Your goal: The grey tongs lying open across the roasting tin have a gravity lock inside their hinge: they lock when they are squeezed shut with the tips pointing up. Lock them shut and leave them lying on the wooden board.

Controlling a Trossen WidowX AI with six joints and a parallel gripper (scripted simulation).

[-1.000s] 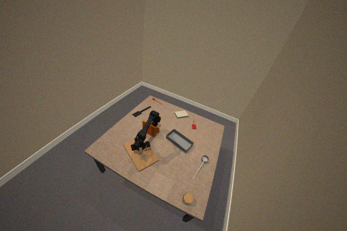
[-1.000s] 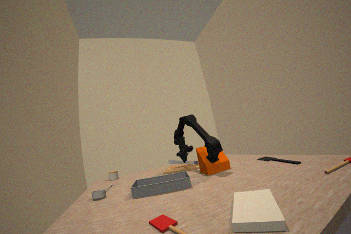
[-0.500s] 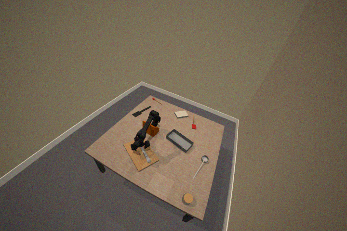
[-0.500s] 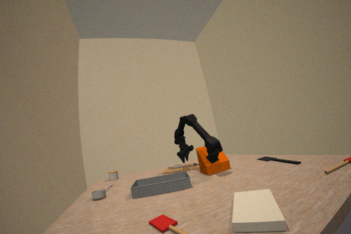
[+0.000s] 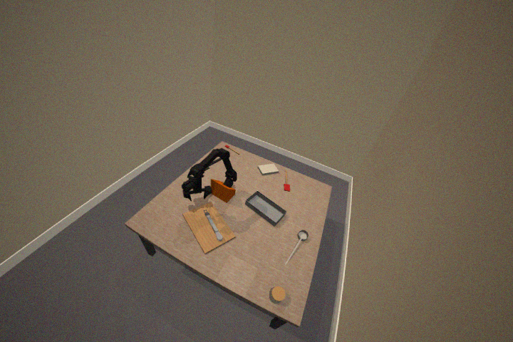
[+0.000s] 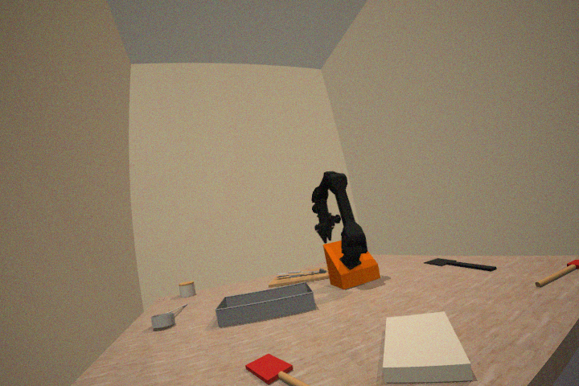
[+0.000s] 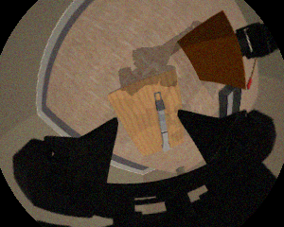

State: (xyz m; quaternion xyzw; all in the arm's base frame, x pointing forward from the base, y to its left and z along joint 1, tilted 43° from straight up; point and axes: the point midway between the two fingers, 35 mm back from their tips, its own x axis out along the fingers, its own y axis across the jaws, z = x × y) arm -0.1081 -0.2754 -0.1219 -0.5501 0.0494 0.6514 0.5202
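The grey tongs lie lengthwise on the wooden board. Their arms lie close together and look like one narrow bar from above; a thin gap seems to show in the exterior view. The lock inside the hinge is hidden. My gripper is wide open and empty. It hangs well above the table, back from the board, pointing down and apart from the tongs. The roasting tin stands apart from the board with no tongs across it.
An orange wedge-shaped block stands beside the arm, near the board. A long-handled grey pan, a lidded jar, a cream block and a red spatula lie farther off.
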